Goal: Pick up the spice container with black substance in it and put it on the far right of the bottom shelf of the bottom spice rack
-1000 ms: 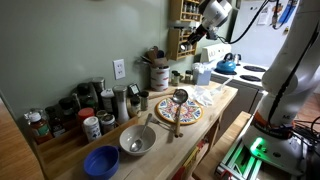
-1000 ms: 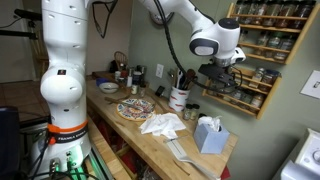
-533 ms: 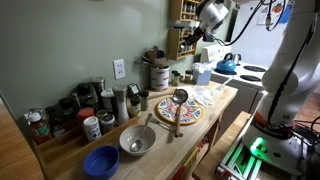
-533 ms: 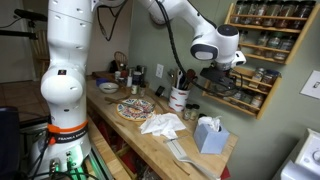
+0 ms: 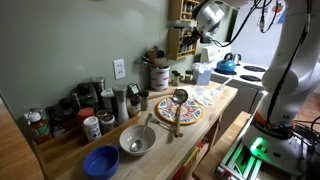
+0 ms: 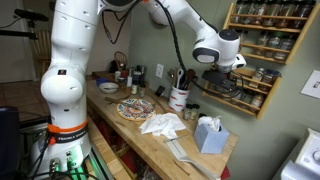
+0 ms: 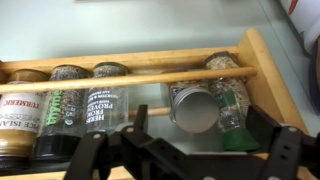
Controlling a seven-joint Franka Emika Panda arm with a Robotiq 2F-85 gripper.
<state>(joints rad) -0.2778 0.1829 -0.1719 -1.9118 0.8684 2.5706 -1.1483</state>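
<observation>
My jaws are spread wide and empty, lower frame. The silver-lidded spice jar (image 7: 195, 107) sits right of centre, penned by the rack's front rail (image 7: 130, 77).

The table (image 5: 205, 128) carries one decorated plate (image 5: 177, 112), with one wooden-handled ladle (image 5: 179, 100) lying across it. Just beside the plate sit two bowls: one white bowl (image 5: 137, 140) and, farther from the plate, one blue bowl (image 5: 100, 161). Beyond these, well apart from the plate, stands a crowd of jars and bottles (image 5: 85, 108), well over ten and too tightly packed for an exact count. Also near the plate are one utensil crock (image 5: 158, 73), one crumpled white cloth (image 6: 160, 123) and one tissue box (image 6: 208, 133). There is one blue kettle (image 5: 227, 65) and one wall outlet (image 5: 119, 68). The wrist view shows five spice jars (image 7: 105, 100) and two wooden rails (image 7: 150, 78).
</observation>
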